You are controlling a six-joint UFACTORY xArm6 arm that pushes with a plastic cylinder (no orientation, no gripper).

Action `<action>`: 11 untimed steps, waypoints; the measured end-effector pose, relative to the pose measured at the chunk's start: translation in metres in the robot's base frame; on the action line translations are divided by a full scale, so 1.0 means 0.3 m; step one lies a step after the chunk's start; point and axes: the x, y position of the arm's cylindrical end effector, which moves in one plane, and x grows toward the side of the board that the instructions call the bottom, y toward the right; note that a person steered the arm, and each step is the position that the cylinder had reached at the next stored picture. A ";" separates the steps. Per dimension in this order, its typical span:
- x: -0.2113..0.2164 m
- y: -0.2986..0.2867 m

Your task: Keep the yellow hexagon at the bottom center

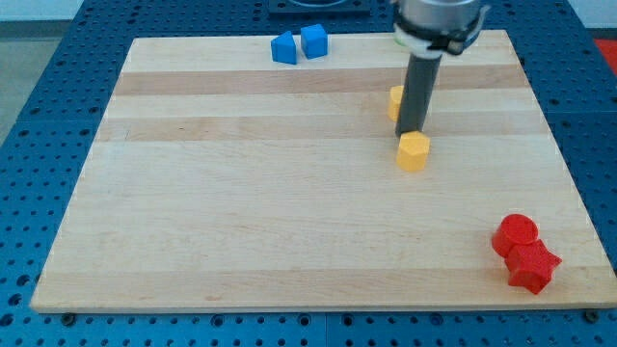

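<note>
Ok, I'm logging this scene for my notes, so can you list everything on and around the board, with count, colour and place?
yellow hexagon block: one, yellow, right of the board's centre, in its upper half.
second yellow block: one, yellow, just above the hexagon toward the view's top, mostly hidden behind the rod, shape unclear.
blue blocks: two, blue, side by side at the board's top edge, slightly left of centre.
red cylinder block: one, red, bottom right corner.
red star-like block: one, red, touching the cylinder, just below it.
light wooden board: one, pale wood, filling most of the view.
blue perforated table: one, blue, around the board.
my tip: one, dark rod, its end at the hexagon's top edge.
</note>
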 end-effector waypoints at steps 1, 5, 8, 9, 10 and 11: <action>-0.014 0.015; 0.176 -0.110; -0.012 -0.197; 0.006 -0.337; 0.163 -0.403; 0.326 -0.423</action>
